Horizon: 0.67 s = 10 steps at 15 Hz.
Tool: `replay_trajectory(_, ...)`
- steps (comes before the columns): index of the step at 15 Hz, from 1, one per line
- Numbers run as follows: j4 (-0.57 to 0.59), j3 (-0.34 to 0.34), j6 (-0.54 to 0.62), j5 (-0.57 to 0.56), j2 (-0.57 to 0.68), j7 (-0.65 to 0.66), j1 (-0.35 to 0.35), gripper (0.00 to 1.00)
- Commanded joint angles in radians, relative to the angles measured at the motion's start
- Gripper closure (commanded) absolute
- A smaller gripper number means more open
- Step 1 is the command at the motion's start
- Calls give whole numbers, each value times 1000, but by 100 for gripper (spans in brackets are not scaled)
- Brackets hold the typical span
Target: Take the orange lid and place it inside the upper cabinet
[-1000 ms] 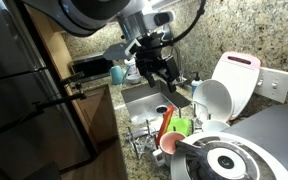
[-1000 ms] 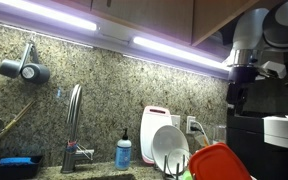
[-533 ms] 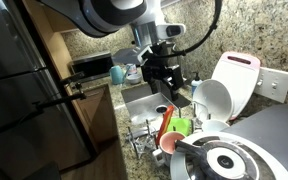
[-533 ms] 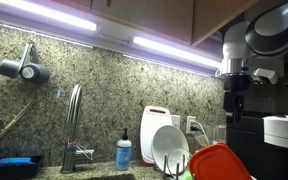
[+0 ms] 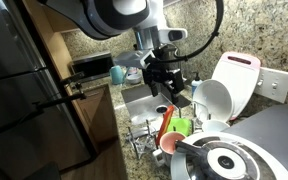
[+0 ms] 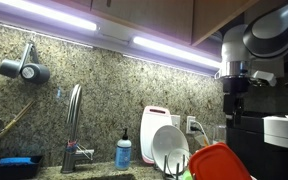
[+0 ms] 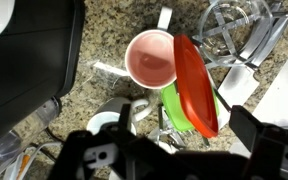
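The claw [image 7: 184,152] hangs over the dish rack with its jaws spread wide and nothing between them. In the wrist view its two dark fingers [image 7: 94,150] frame the bottom edge. The orange lid [image 7: 195,86] shows above that gap, nearer the right-hand finger and clear of both. The lid stands on its rim, tilted, leaning against a green dish [image 7: 177,108], with a mug with a pink inside just beside it on the speckled counter [image 7: 109,38].

In an exterior view the claw [image 5: 164,82] is above the sink [image 5: 144,100], and the orange lid [image 5: 166,122] stands below it, well apart, upright between the green dish [image 5: 182,127] and the rack's wires. A white board with pink rim [image 5: 236,78] leans behind.

In an exterior view the orange lid [image 6: 220,162] sits at the bottom edge. The claw [image 6: 234,100] is above it, and the upper cabinet [image 6: 164,12] is higher up, over its light strip [image 6: 174,48].
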Motion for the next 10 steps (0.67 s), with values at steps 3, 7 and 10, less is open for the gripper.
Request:
replay_trajectory(3, 66, -1, -36, 125, 94, -180, -47, 0)
replay_trajectory(7, 111, -1, -42, 164, 157, -229, -80, 0)
replay_trajectory(10, 133, 1, -16, 172, 193, -219, -93, 0)
